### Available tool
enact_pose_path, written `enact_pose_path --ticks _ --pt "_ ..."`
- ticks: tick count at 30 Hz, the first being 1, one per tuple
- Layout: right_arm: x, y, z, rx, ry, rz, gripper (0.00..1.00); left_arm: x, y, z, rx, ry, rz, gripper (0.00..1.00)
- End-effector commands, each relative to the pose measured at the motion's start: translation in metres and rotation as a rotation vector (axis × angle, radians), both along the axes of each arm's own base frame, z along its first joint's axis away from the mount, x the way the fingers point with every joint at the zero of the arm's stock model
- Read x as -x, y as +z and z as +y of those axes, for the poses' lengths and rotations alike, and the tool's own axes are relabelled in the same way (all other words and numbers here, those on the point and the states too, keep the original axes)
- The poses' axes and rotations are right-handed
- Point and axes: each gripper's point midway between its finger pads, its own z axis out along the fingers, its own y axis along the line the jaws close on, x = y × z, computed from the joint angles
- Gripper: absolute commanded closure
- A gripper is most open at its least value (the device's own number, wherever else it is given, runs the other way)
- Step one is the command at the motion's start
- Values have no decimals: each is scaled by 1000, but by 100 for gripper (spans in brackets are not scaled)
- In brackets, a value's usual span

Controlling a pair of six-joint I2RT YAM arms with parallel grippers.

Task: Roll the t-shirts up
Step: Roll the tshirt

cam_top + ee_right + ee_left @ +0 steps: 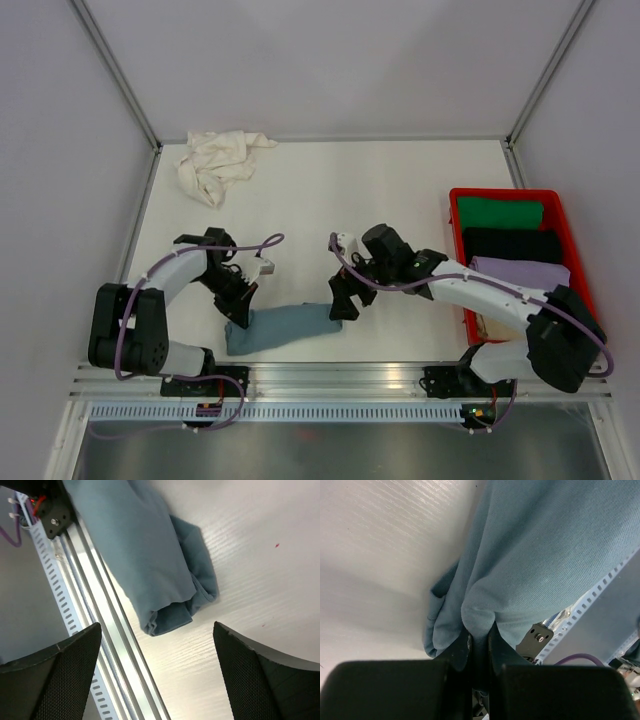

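Top external: the rolled slate-blue t-shirt (283, 328) lies near the table's (400, 190) 6 o'clock edge, its long axis running 8 to 2 o'clock. My left end effector (240, 312) pinches its 8 o'clock end; my right end effector (345, 300) is spread at the other end.

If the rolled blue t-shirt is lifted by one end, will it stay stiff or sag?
Probably sags: the blue t-shirt puckers softly where the left gripper pinches it. Its layered end looks loosely wound, so it may partly unroll. Thin cloth, likely light.
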Motion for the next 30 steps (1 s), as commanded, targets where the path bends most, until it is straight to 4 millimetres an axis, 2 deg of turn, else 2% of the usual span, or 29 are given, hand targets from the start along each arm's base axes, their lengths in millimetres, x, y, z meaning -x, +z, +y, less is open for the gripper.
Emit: enact_pose_path --ticks 1,2,4,8,9,10,12,13,16,19,20,21,23,25,26,28,29,30 --pt "-7 32 1 -85 41 -150 2 -5 -6 11 -49 -29 -51 98" --pt "-14 38 7 -124 29 -188 2 -4 -6 11 -48 -28 -52 98" --pt "-17 36 12 -143 23 -192 2 -6 -4 11 -46 -28 -67 98" --pt "-27 44 44 -243 55 -190 2 -8 -2 13 -58 -24 -83 98" --pt "-26 52 56 -273 89 -213 2 -8 -2 13 -58 -22 -85 97" --pt "-25 50 62 -269 109 -219 2 -9 -1 12 -58 -22 -89 97" --pt "-20 35 73 -243 157 -196 2 -9 0 11 -50 -18 -92 97" --pt "-19 21 75 -223 168 -168 2 -9 0 12 -51 -18 -95 97" --pt "-9 0 78 -203 220 -102 4 -8 -1 13 -55 -23 -98 96" --pt "3 -3 80 -227 267 -69 12 -8 -1 13 -58 -26 -95 96" --pt "8 -5 79 -230 275 -63 16 -9 -1 14 -62 -28 -98 96" --pt "12 -6 81 -231 279 -54 36 -9 -2 14 -62 -31 -98 96" --pt "14 -7 83 -246 274 -42 60 -11 -1 15 -65 -32 -104 96" --pt "15 -6 85 -258 266 -13 94 -14 1 15 -66 -38 -122 94" --pt "16 -7 85 -257 249 3 100 -17 2 15 -69 -38 -131 91" --pt "13 0 86 -284 210 25 100 -25 9 12 -54 -31 -162 85" --pt "13 -3 81 -276 187 42 100 -28 15 7 -24 -27 -181 76" --pt "8 -4 77 -272 154 59 100 -31 20 3 -5 -19 -193 71"
